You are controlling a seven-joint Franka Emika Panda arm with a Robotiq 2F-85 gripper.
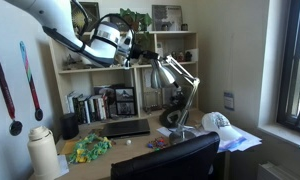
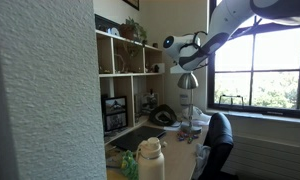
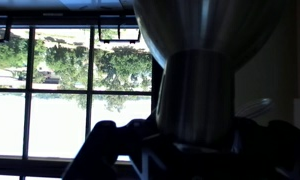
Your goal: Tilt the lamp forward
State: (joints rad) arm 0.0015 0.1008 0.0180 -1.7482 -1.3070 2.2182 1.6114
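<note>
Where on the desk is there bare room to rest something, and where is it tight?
Bare strip of desk between laptop, green bundle and chair back. Crowded around the lamp base: cap, papers.

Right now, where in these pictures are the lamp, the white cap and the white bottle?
lamp (image 1: 169, 72): in an exterior view, on its shiny cone shade.
white cap (image 1: 216, 122): in an exterior view, on its crown.
white bottle (image 1: 43, 155): in an exterior view, on its body.
</note>
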